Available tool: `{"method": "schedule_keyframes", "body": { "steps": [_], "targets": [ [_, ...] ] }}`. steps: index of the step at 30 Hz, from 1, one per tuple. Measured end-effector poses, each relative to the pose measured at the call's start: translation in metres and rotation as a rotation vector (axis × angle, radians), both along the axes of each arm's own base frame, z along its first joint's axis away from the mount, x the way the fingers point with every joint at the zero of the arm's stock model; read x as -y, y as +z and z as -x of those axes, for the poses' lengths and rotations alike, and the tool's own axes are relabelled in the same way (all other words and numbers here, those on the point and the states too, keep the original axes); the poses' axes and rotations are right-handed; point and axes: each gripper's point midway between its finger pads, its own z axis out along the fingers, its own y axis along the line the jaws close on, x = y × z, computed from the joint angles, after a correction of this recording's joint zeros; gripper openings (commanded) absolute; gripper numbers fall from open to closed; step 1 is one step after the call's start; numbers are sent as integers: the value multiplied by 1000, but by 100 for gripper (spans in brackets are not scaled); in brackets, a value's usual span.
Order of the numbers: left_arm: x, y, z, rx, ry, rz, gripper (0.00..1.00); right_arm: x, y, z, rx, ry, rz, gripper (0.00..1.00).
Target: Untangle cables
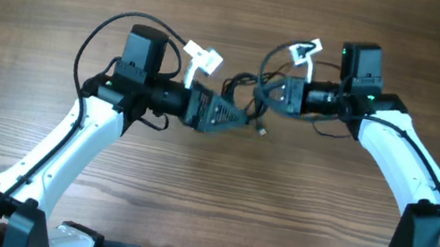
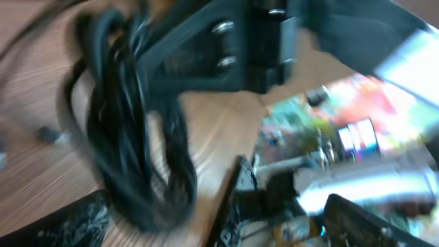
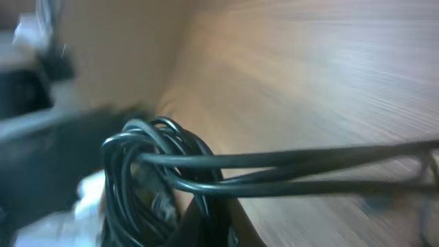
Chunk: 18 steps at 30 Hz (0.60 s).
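Right gripper [image 1: 268, 96] jaws pinch the black cables [image 1: 246, 83], a looped bundle well above the wooden table [image 1: 190, 191] near centre, left gripper [image 1: 239, 118] at its 7 o'clock, jaws too blurred to tell.

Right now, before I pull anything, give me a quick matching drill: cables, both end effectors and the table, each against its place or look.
1 cables
2 left end effector
3 right end effector
4 table

A brown wood grain
B black loops, bunched at the middle
C meets the cables from the robot's left
D meets the cables from the robot's right

Pairs: 1-B, 2-C, 3-D, 4-A
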Motion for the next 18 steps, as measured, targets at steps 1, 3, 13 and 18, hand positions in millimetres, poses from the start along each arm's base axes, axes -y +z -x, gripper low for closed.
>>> {"method": "schedule_keyframes", "body": {
  "steps": [1, 3, 13, 18],
  "targets": [
    [-3, -7, -7, -51, 62, -37, 100, 8, -9, -11, -67, -97, 52, 4],
    [-11, -20, -21, -176, 211, -104, 100, 20, -21, -25, -167, -243, 109, 4],
    [-32, -41, -50, -628, 664, -121, 91, 72, -46, -68, -414, -810, 216, 4],
    [-6, -18, -64, -566, 675, -28, 77, 71, -21, -68, -314, -881, 240, 4]
  ]
}}
